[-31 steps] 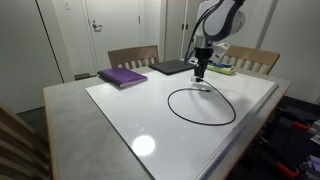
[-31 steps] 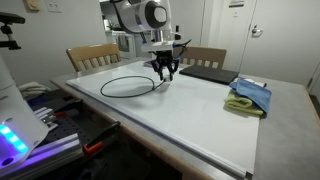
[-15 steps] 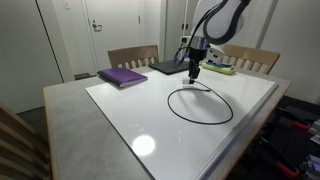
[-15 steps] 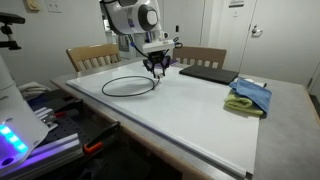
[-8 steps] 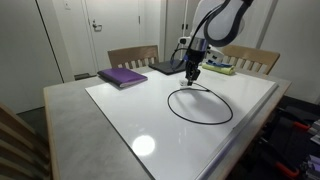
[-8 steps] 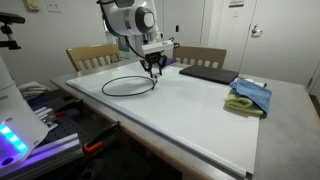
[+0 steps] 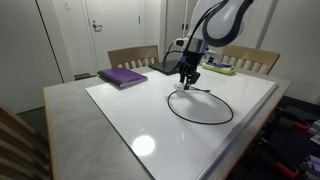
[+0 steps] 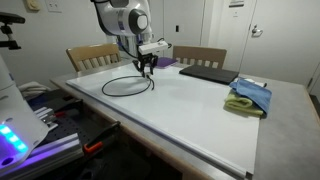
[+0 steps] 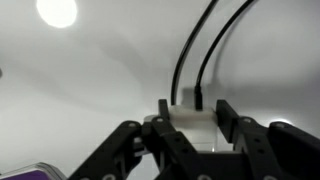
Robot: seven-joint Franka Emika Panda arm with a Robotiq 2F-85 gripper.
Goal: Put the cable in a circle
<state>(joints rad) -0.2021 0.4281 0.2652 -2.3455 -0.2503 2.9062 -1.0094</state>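
The cable [image 7: 169,104] lies on the white tabletop [image 7: 130,110] as one loop, roughly oval in both exterior views [image 8: 125,96], on the half of the board nearest the arm. One end is in a white block and the other lies loose a little way off, at the side of the loop that faces the chairs [image 7: 133,57].

The gripper [image 7: 187,84] points straight down over the end in the block, its fingertips close to the table surface. In the wrist view the gripper [image 9: 195,120] has its jaws closed on a white block. Two black strands of the cable [image 9: 181,62] run side by side up the picture from that block. The jaws are held apart by the block, and whether either finger touches a strand cannot be made out. The solid white block sits between the fingers.

A purple book [image 7: 122,77] lies flat near the table's far corner, well apart from the loop; its corner shows at the lower edge of the wrist view [image 9: 28,172]. A closed dark laptop [image 8: 205,73] rests at the back edge. A blue and green cloth [image 8: 248,96] lies crumpled further along.
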